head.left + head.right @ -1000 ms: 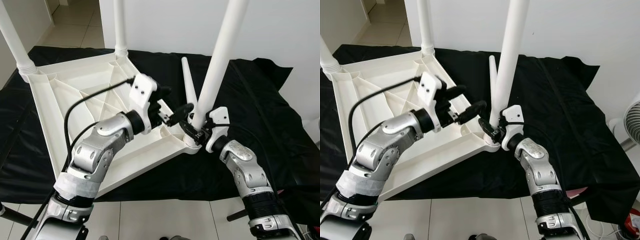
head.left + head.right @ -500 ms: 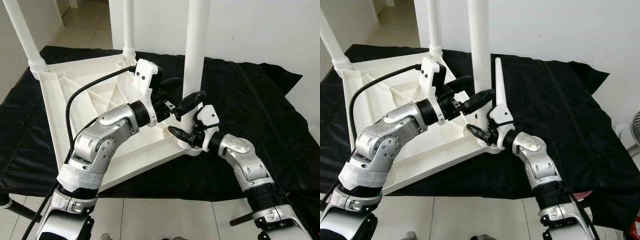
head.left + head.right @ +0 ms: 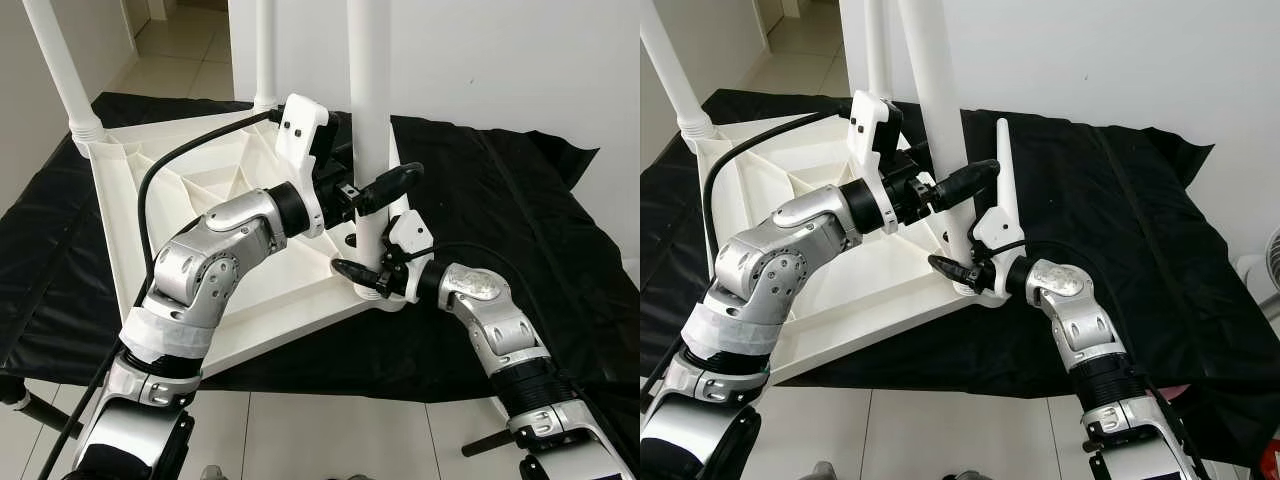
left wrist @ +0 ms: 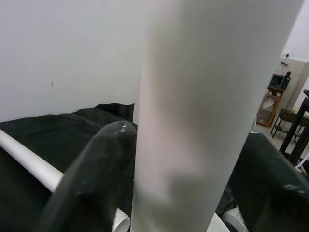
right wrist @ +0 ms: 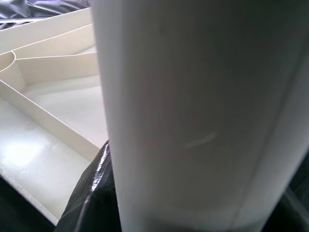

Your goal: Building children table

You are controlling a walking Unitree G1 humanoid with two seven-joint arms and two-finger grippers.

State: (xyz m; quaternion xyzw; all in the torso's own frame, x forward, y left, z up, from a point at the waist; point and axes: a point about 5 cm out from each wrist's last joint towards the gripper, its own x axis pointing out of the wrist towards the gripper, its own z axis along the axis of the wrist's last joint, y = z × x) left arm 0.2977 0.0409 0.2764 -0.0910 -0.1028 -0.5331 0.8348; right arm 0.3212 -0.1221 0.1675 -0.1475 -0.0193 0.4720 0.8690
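We are seating the third leg upright in the right-hand corner socket of the upturned tabletop. Our left gripper and right gripper both clasp it (fourth leg lies on the cloth); next, press down.

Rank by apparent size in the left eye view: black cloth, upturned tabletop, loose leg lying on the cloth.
1. black cloth, spreading under everything
2. upturned tabletop
3. loose leg, mostly hidden in the left eye view, so least sure
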